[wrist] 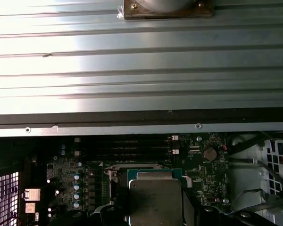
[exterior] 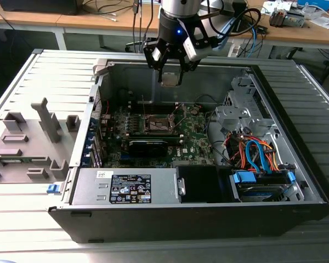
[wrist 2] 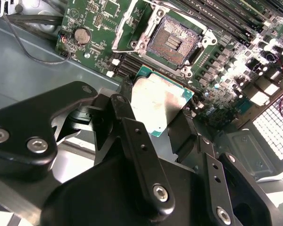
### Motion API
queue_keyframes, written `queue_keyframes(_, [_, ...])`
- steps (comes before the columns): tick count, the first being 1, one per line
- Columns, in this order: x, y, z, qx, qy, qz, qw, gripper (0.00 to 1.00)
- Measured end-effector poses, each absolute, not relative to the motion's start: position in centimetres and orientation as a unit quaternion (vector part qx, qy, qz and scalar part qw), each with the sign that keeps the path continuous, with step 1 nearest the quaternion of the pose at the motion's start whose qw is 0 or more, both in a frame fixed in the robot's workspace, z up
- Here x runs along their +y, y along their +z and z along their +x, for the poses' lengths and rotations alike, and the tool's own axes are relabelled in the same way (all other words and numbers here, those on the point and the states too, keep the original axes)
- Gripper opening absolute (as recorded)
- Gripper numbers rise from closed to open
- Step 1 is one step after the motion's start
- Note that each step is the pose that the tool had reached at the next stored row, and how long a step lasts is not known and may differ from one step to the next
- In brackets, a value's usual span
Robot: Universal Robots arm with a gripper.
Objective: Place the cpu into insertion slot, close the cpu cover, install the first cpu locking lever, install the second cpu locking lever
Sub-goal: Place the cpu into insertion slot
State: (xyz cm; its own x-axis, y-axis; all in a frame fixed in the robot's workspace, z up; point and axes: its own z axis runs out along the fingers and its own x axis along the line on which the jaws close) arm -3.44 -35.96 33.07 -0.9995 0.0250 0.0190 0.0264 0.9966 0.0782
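Observation:
My gripper (exterior: 170, 72) hangs over the open computer case, in front of its back wall, and is shut on the cpu (exterior: 170, 78), a small flat chip with a silver-grey top. In both wrist views the cpu (wrist 2: 160, 106) (wrist: 155, 200) sits between the black fingers (wrist 2: 125, 113). The insertion slot (wrist 2: 172, 40) on the green board lies open, with its brownish pin field bare. The cpu cover (wrist 2: 127, 23) stands swung up at one side of it. In the exterior view the insertion slot (exterior: 159, 123) lies well below the gripper and nearer the camera.
The case wall (exterior: 170, 66) is close behind the gripper. A grey power supply (exterior: 126, 186) fills the front of the case. Drive bays with blue and orange cables (exterior: 257, 153) sit at the exterior view's right. Grey fixtures (exterior: 33, 137) stand outside the case at the exterior view's left.

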Motion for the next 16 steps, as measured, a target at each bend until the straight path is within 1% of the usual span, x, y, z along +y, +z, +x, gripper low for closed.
queue_keyframes(16, [-36.07, 32.73, -3.57, -0.999, -0.039, -0.013, 0.009, 0.55])
